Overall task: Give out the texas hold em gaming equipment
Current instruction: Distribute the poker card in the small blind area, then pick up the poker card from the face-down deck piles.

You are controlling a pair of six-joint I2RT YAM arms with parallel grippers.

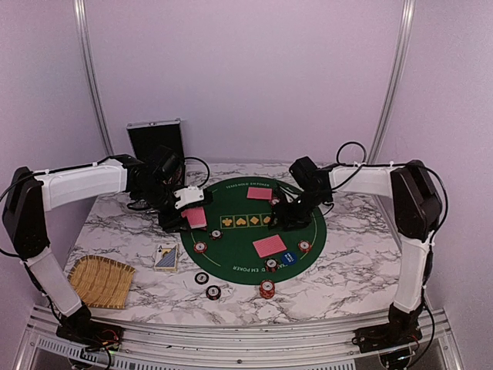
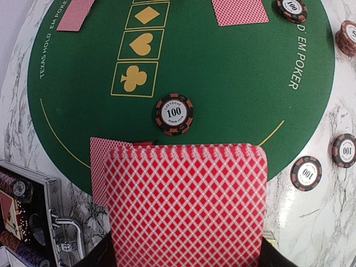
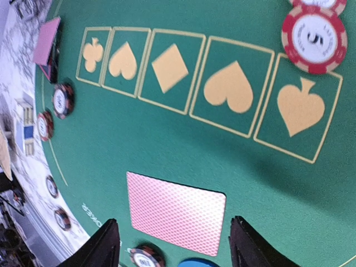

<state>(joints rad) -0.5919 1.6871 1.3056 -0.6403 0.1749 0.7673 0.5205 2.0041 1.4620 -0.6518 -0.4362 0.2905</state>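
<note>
1. The left gripper [image 1: 191,213], at the left edge of the green mat [image 1: 239,253], was clamped on a stack of red-backed cards [image 2: 186,206]. In the left wrist view the stack filled the lower centre.
2. A dark 100 chip [image 2: 174,114] lay on the mat just above the stack, apart from it.
3. The right gripper [image 3: 175,219] had its jaws wide apart and held nothing. In the right wrist view a single card [image 3: 177,213] lay flat, back up, between the fingers.
4. A red 5 chip [image 3: 314,36] overlapped the spade box at upper right.
5. In the top view the blue dealer button [image 1: 290,258] sat at the mat's lower right. Two single chips [image 1: 266,289] and a stack of chips lay on the marble table [image 1: 347,262] below the mat.
6. The straw tray [image 1: 100,281] lay at lower left, and the silver case [image 1: 155,142] stood at upper left.
</note>
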